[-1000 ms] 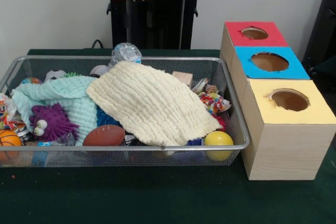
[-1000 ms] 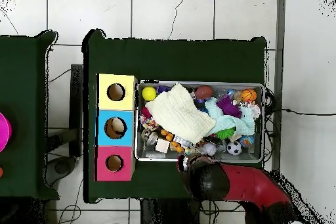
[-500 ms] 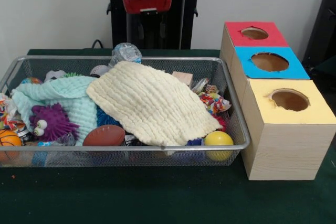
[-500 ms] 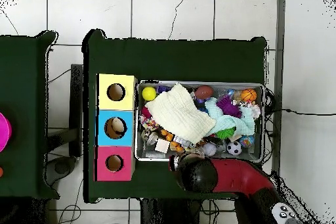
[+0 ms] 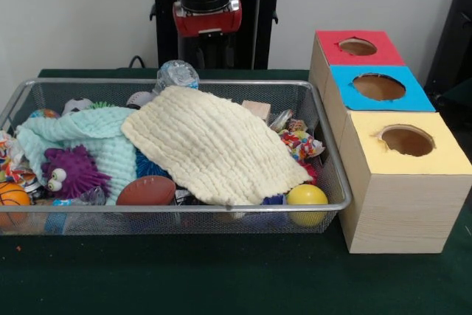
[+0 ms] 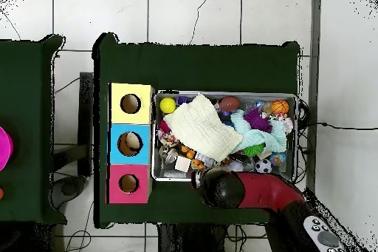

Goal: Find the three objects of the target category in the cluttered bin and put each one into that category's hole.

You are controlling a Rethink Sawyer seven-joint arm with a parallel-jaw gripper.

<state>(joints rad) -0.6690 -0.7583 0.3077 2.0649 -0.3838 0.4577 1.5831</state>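
Observation:
The wire-mesh bin (image 5: 177,208) is full of toys and two cloths. One see-through wrinkly plastic lump (image 5: 177,74) sits at the bin's far rim, above the cream cloth (image 5: 214,145). More clear wrinkly plastic (image 5: 92,195) shows low beside the purple spiky toy (image 5: 70,171). My gripper (image 5: 207,20) hangs on the red and black arm above the bin's far side, just right of the plastic lump and higher than it. In the overhead view the arm's end (image 6: 219,188) covers the bin's (image 6: 225,94) robot-side rim and hides the lump.
Three wooden boxes stand beside the bin, each with a round hole: red top (image 5: 358,48), blue top (image 5: 378,88), yellow top (image 5: 405,142). A mint cloth (image 5: 88,134), a brown football (image 5: 146,191), a yellow ball (image 5: 307,197) and an orange basketball (image 5: 11,198) lie in the bin.
The arm has come lower into the front view and shifted slightly right. In the overhead view its end has moved onto the bin's robot-side rim. Nothing in the bin has moved.

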